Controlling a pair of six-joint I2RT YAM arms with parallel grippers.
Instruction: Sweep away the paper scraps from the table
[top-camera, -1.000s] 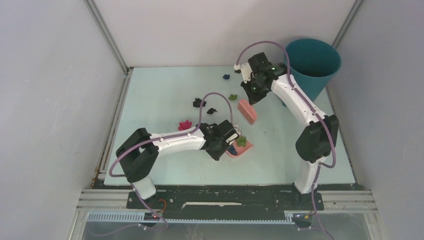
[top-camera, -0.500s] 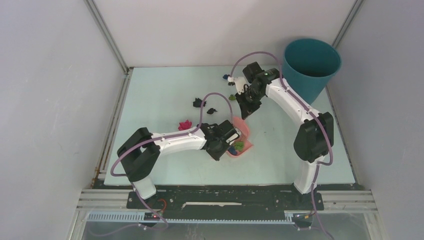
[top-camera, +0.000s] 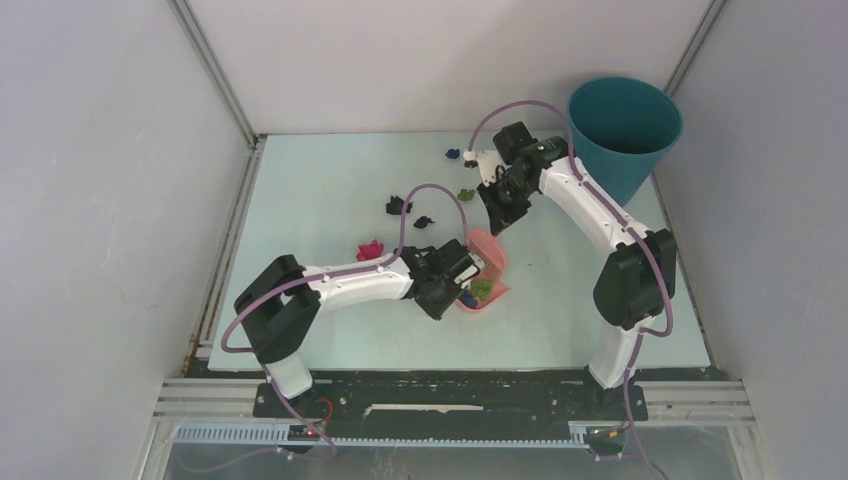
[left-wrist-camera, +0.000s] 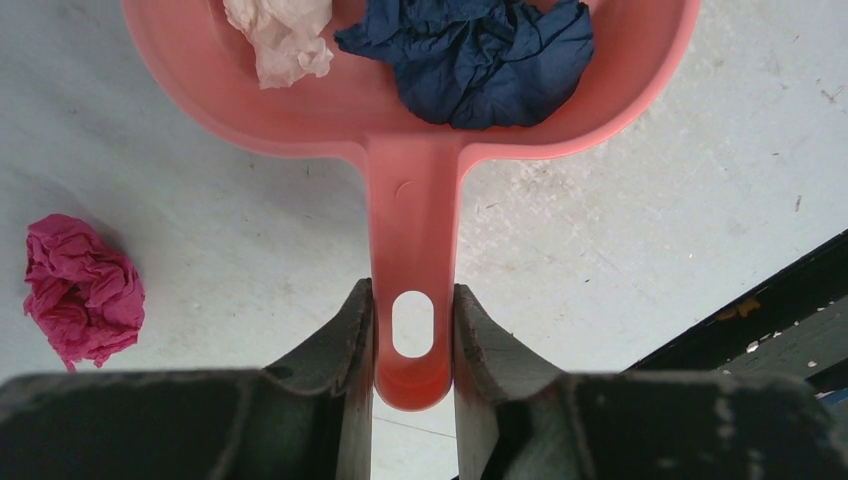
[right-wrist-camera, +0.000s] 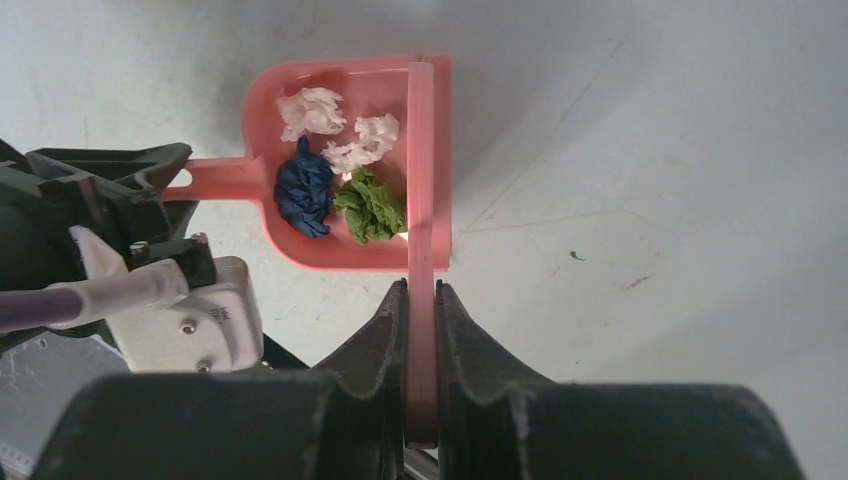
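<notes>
My left gripper (top-camera: 455, 277) is shut on the handle (left-wrist-camera: 412, 230) of the pink dustpan (top-camera: 493, 297), which lies flat on the table (top-camera: 320, 180). My right gripper (top-camera: 499, 207) is shut on the pink hand brush (top-camera: 489, 250), whose head stands across the pan's mouth (right-wrist-camera: 421, 170). In the pan (right-wrist-camera: 330, 258) lie two white wads (right-wrist-camera: 312, 108), a dark blue wad (right-wrist-camera: 304, 190) and a green wad (right-wrist-camera: 370, 205). Loose on the table are a magenta wad (top-camera: 371, 249), two black wads (top-camera: 397, 205), a green wad (top-camera: 466, 193) and a dark blue wad (top-camera: 453, 154).
A teal round bin (top-camera: 622, 130) stands at the back right corner, behind the right arm. Grey walls frame the table on three sides. A black rail (top-camera: 440, 385) runs along the near edge by the arm bases.
My right gripper has drawn the brush toward me, from the table behind the pan to the pan's mouth. The green wad has slid deeper into the pan. The left gripper has stayed still.
</notes>
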